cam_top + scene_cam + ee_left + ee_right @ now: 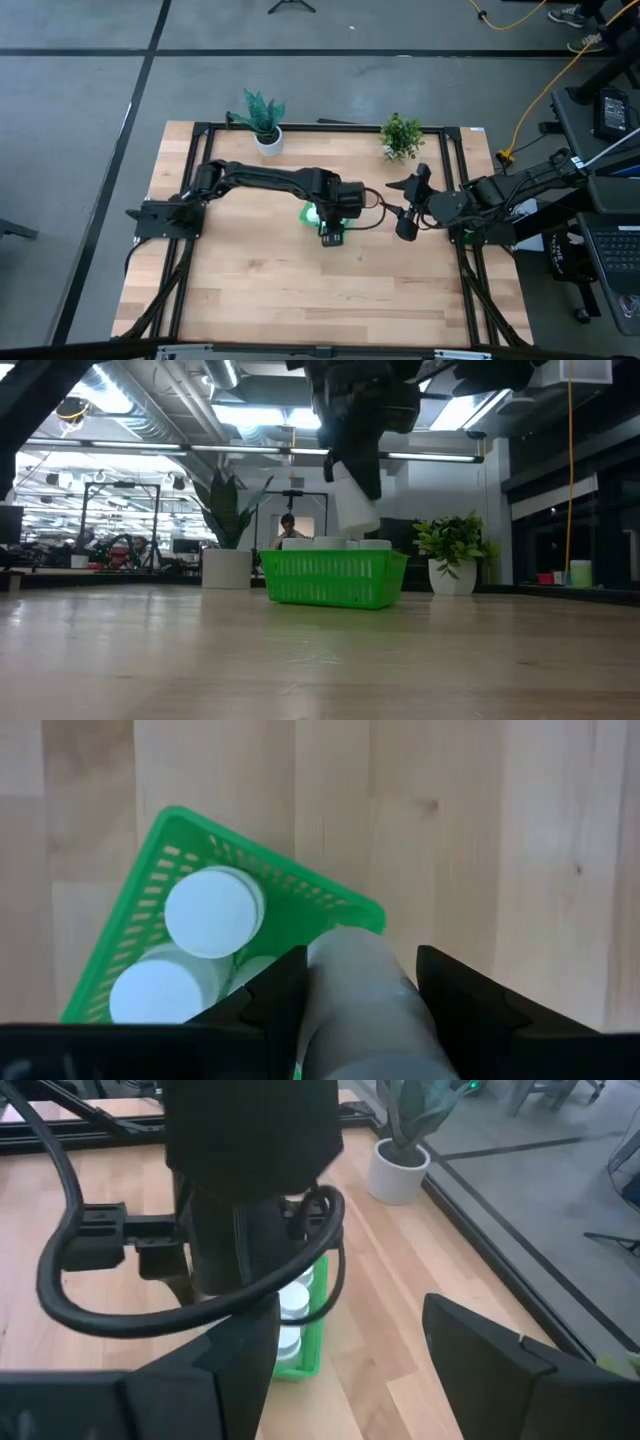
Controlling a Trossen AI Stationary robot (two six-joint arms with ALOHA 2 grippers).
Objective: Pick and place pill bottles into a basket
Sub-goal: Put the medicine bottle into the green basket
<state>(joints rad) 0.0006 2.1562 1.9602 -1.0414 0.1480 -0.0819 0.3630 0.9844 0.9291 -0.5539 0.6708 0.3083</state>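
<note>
Hanging above the basket (pixel 335 578), the left gripper (pixel 360 985) apparently clamps a pill bottle (pixel 355 505).

one green basket (pixel 334 579), one pill bottle (pixel 354 500) held above it, at least three more bottles (pixel 213 911) inside, two potted plants (pixel 262 118), two pincers (pixel 331 236), one tabletop (pixel 300 290)

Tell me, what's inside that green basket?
White pill bottles: the left wrist view shows two caps in the basket, perhaps a third. The left claw, holding another bottle above it, covers the rest, so the count is unclear.
</note>
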